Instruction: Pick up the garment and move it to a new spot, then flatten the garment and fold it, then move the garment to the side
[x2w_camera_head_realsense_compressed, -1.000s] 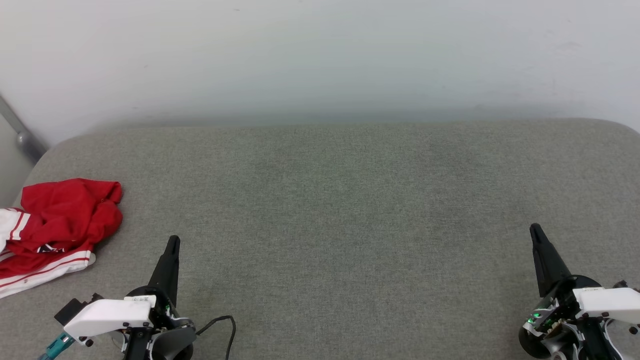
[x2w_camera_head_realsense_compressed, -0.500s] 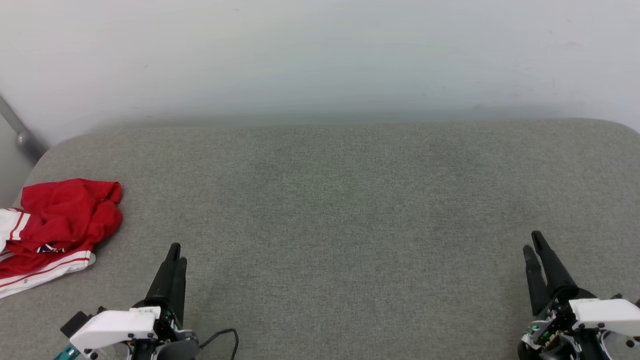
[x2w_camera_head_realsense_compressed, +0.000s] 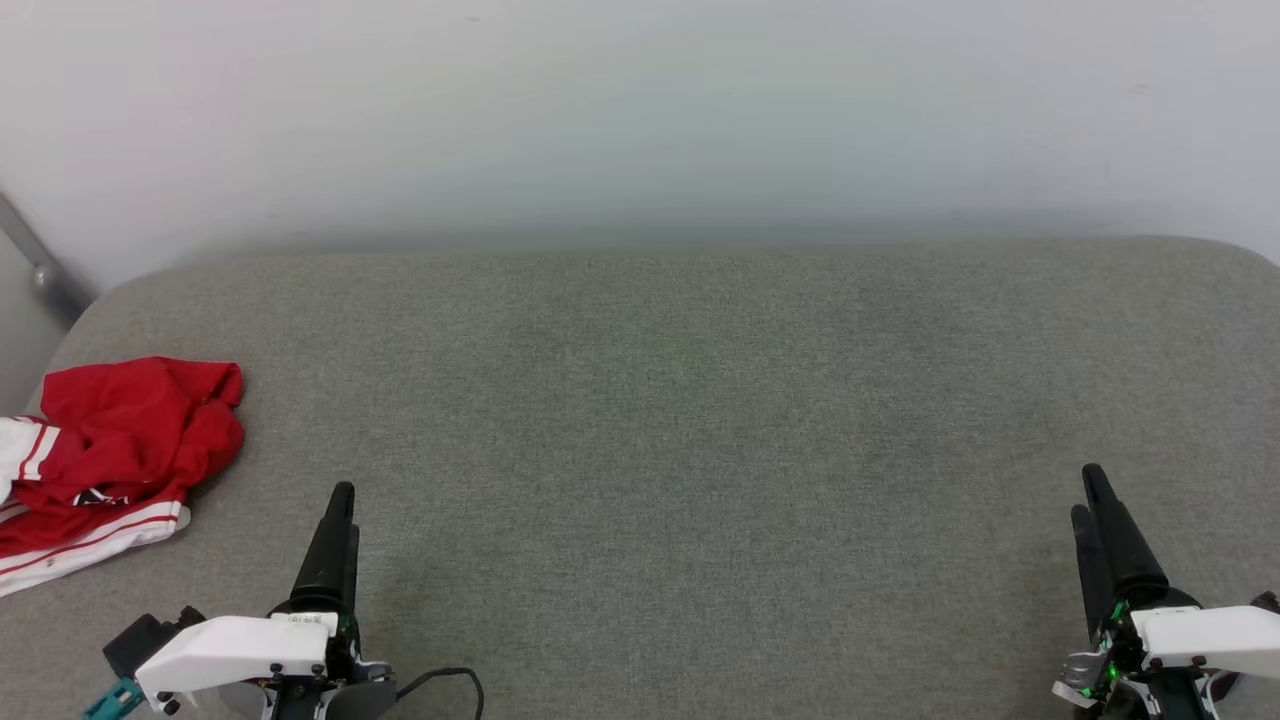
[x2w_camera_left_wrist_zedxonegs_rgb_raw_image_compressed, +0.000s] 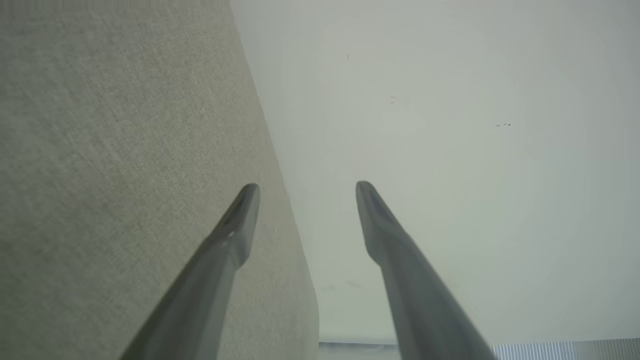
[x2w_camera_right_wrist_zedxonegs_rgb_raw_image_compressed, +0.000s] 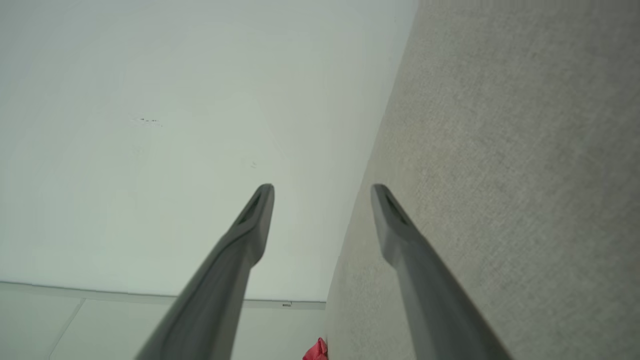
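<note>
Grey padded surface (x2w_camera_head_realsense_compressed: 700, 400), garment (x2w_camera_head_realsense_compressed: 130, 430) crumpled far left; left gripper (x2w_camera_left_wrist_zedxonegs_rgb_raw_image_compressed: 307, 186), right gripper (x2w_camera_right_wrist_zedxonegs_rgb_raw_image_compressed: 322, 186) jaws apart, empty; pickup pending, likely needing leftward reach

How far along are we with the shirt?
Done: nothing visible; the garment lies crumpled at the left edge of the grey surface. In hand: nothing; left hand and right hand are open, empty, apart from it. Left: pick up, move, flatten, fold, set aside.

Nothing readable is showing: a tiny label (x2w_camera_head_realsense_compressed: 300, 619) is sitting on the left gripper (x2w_camera_head_realsense_compressed: 343, 498) at seven o'clock, its print too small to make out.
</note>
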